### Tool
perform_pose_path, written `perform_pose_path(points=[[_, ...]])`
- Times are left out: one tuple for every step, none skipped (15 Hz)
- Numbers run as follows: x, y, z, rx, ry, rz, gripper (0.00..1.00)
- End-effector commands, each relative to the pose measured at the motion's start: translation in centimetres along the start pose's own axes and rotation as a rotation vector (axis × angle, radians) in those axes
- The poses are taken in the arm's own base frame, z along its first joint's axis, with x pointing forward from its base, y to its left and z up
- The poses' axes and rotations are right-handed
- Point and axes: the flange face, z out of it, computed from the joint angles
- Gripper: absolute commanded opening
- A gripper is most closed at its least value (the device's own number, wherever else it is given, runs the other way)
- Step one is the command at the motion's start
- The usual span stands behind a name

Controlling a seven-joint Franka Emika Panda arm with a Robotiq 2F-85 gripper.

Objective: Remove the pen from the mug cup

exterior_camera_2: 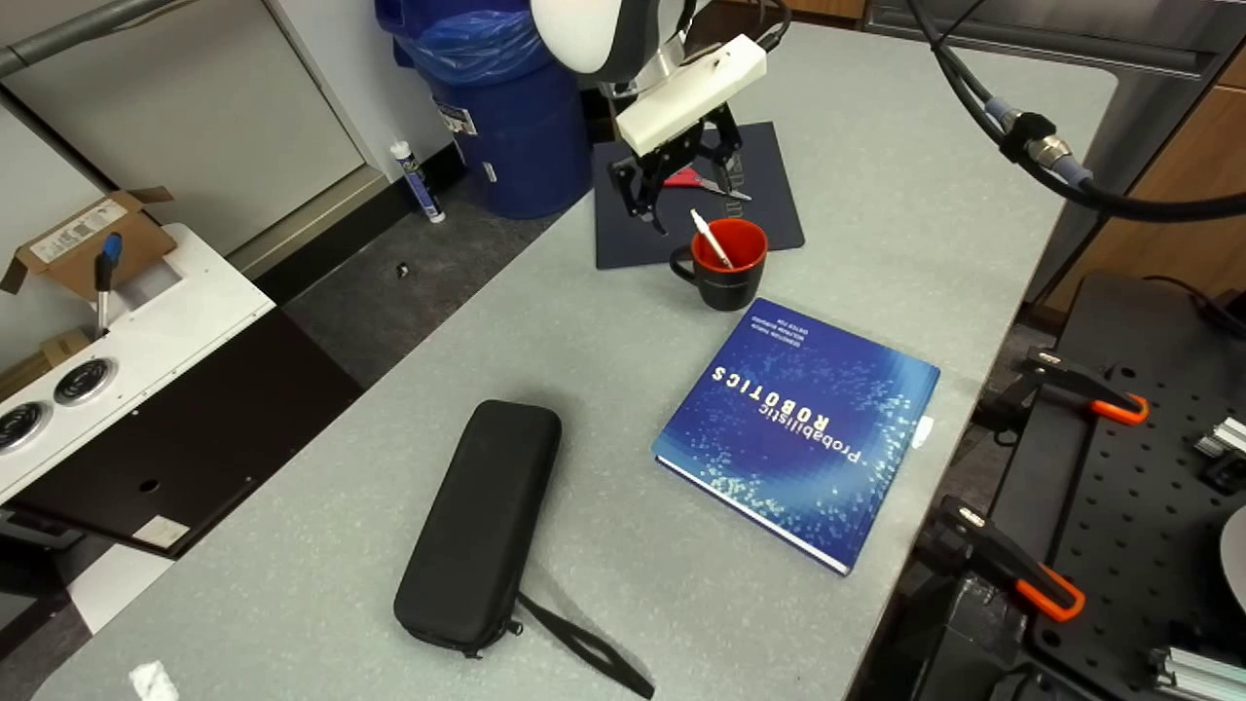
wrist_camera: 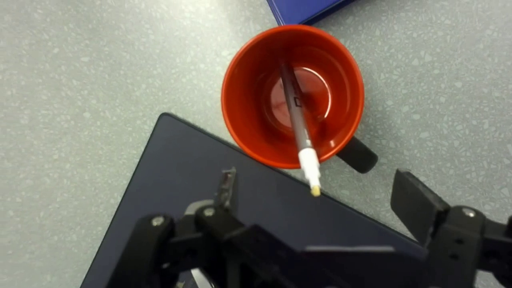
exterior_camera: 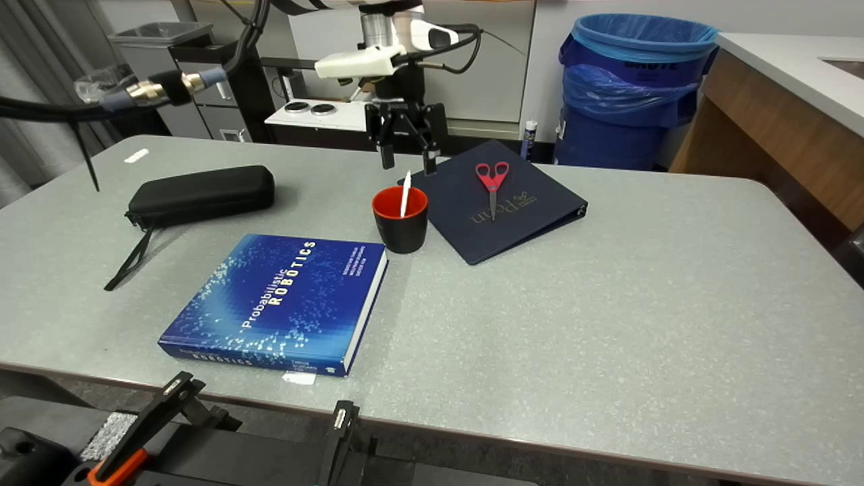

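Note:
The mug cup point(exterior_camera: 403, 235) stands upright on the table, red inside and dark outside. It also shows in an exterior view point(exterior_camera_2: 730, 290) with its handle, and in the wrist view point(wrist_camera: 250, 96). The pen point(exterior_camera: 405, 194) leans inside the mug, its white end sticking out above the rim near the handle side; it also shows in an exterior view point(exterior_camera_2: 712, 239) and in the wrist view point(wrist_camera: 299, 120). My gripper point(exterior_camera: 409, 162) is open and empty, above and just behind the mug. In the wrist view the pen's tip lies between the spread fingers point(wrist_camera: 315, 182), not visibly touching them.
A dark binder point(exterior_camera: 459, 233) with red-handled scissors point(exterior_camera: 492, 181) on it lies beside the mug. A blue book point(exterior_camera: 283, 297) lies close to the mug on another side. A black case point(exterior_camera: 202, 196) with a strap lies farther off. A blue bin point(exterior_camera: 607, 142) stands beyond the table.

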Motion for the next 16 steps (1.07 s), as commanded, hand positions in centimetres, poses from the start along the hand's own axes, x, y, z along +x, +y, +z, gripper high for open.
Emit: perform_pose_path(points=[[0.0, 0.0, -0.5, -0.005, -0.037, 0.001, 0.97], [0.0, 0.1, -0.4, -0.006, -0.044, 0.001, 0.72], [0.0, 0.1, -0.4, -0.006, -0.047, 0.000, 0.72], [0.0, 0.1, -0.3, -0.004, -0.050, -0.001, 0.68], [0.0, 0.1, -0.3, -0.005, -0.052, -0.002, 0.60], [0.0, 0.1, -0.3, -0.005, -0.054, -0.001, 0.53], [0.0, 0.1, -0.3, -0.005, -0.055, -0.001, 0.43], [0.0, 0.2, -0.4, -0.004, -0.055, -0.001, 0.36], [0.0, 0.2, -0.4, -0.005, -0.055, -0.001, 0.27], [0.1, 0.2, -0.4, -0.005, -0.054, -0.001, 0.20], [0.1, 0.2, -0.4, -0.006, -0.054, 0.000, 0.12], [0.1, 0.2, -0.4, -0.007, -0.052, -0.001, 0.05], [0.0, 0.3, -0.6, -0.009, -0.050, -0.003, 0.00], [-0.1, 0.3, -0.7, -0.013, -0.050, -0.004, 0.00], [-0.6, 0.6, -1.3, -0.019, -0.050, -0.006, 0.00], [-1.1, 0.8, -2.0, -0.018, -0.044, -0.011, 0.02]])
